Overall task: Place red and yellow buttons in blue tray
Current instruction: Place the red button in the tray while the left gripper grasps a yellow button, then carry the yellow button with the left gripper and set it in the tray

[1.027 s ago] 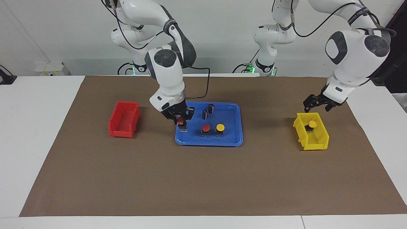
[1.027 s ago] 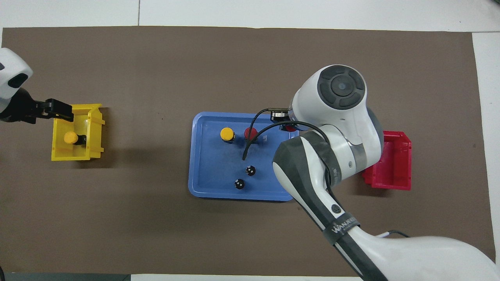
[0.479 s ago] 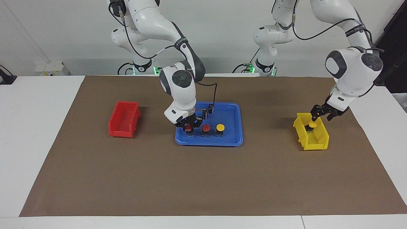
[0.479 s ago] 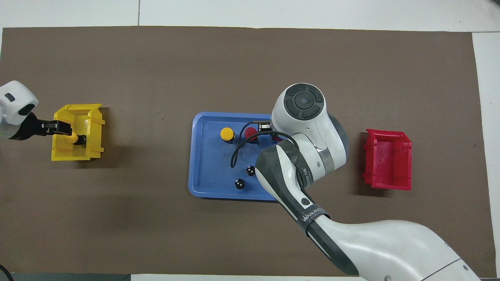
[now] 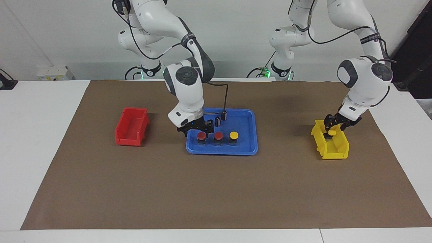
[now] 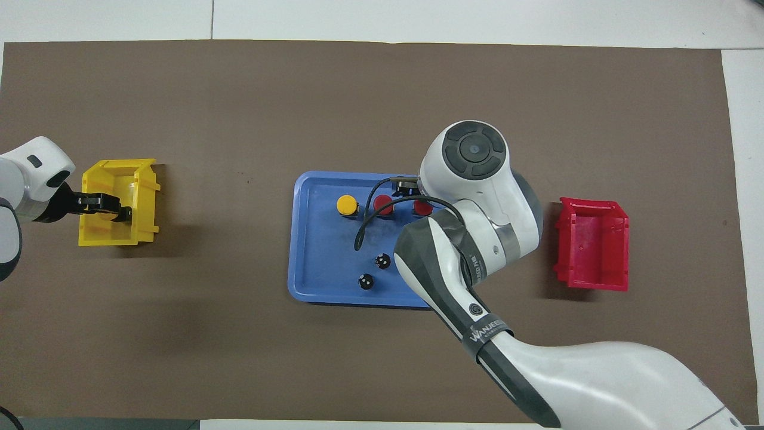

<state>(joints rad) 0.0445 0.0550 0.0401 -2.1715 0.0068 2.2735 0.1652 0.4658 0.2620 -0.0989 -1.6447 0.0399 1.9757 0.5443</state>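
A brown mat (image 5: pixel 216 189) covers the white table (image 5: pixel 37 135); right end effector (image 5: pixel 197 128) open, left end effector (image 5: pixel 332 126) closing on the yellow button (image 5: pixel 332 132).

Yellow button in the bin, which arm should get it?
Left. The left gripper is down in the yellow bin, right at the yellow button. The right gripper is over the blue tray, above a red button.

The right tool (image 5: pixel 196 129) set the second red button (image 5: pixel 201 136) down in the blue tray (image 5: pixel 251 148), let go and lifted. The left tool (image 5: pixel 332 125) dropped into the yellow bin (image 5: pixel 337 153) and is closing on the yellow button (image 5: pixel 332 133).
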